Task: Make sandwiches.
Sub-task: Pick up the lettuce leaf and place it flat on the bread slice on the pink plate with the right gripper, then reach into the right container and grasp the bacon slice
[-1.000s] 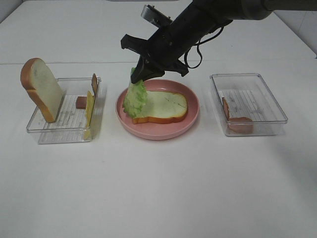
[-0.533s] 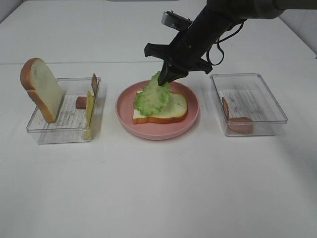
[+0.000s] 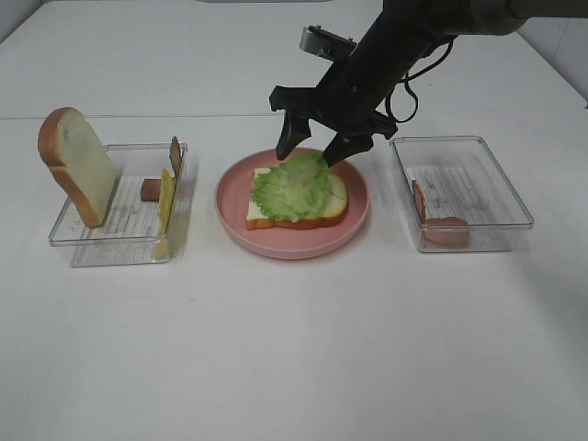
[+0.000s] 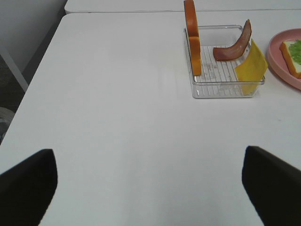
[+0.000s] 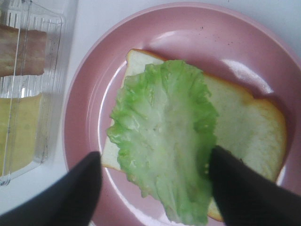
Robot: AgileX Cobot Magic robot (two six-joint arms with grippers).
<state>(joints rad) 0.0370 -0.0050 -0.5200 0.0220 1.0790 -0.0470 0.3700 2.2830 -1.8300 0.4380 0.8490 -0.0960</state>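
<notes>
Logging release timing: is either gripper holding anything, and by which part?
Nothing is held. The right gripper is open above the lettuce, which lies flat on the bread slice; the left gripper is open, empty.

Lettuce on bread on plate, between left tray and right tray.

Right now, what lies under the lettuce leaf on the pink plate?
One white bread slice, flat on the pink plate; its ends show beside the lettuce leaf. The bread's middle is covered.
</notes>
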